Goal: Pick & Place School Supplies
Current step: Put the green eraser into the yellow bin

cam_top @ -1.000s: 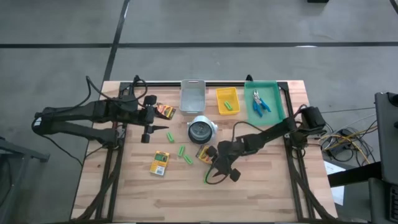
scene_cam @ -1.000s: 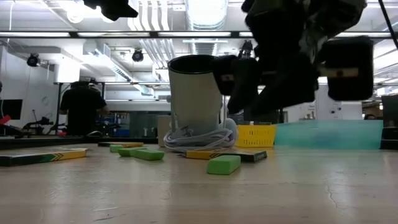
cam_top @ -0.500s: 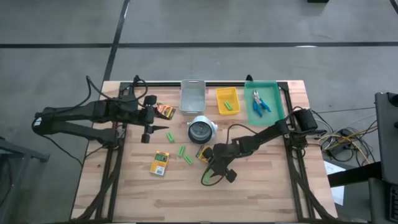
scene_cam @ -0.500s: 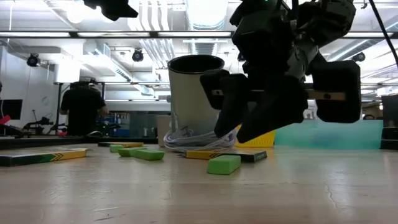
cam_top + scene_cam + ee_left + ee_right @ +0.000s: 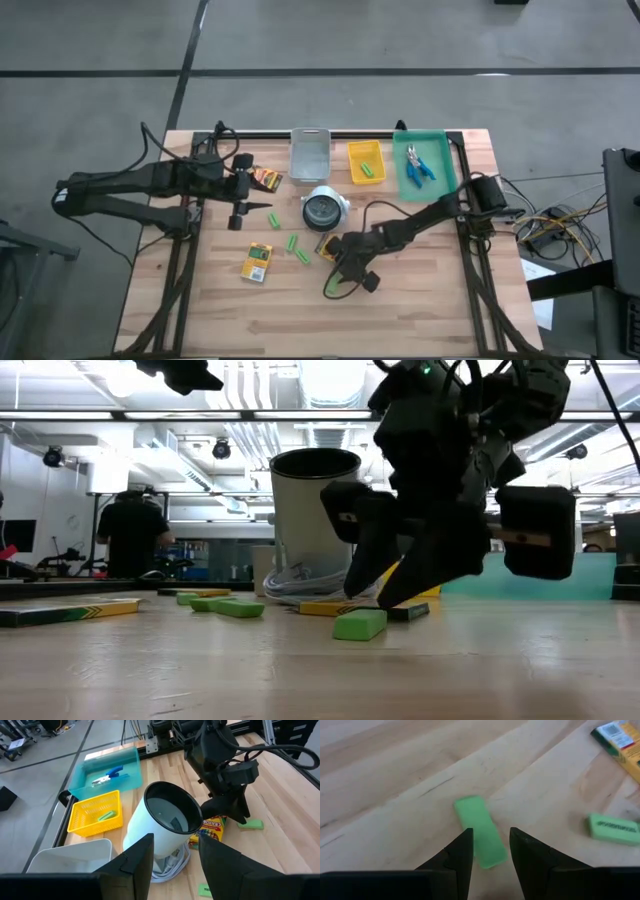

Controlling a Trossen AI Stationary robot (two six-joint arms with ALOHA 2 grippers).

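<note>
Right gripper [image 5: 487,852] low over the wooden table [image 5: 420,310], jaws parted, straddling a short light-green stick piece [image 5: 481,838] lying flat between the fingertips; not clamped on it as far as I can see. In the low view the gripper body hides the right edge of the white cylindrical cup [image 5: 313,520] and part of the yellow-and-green crayon box [image 5: 330,608] beside it.

Left gripper [image 5: 174,865] hangs near the table's left rear, jaws apart, holding nothing.

Three more green sticks [image 5: 297,249] and a second crayon box [image 5: 258,262] mid-table. A third box [image 5: 266,179] is half hidden behind the left gripper. Blue-handled tools [image 5: 418,165] sit in the green tray [image 5: 444,150]; one green piece is in the yellow basket [image 5: 355,152].
</note>
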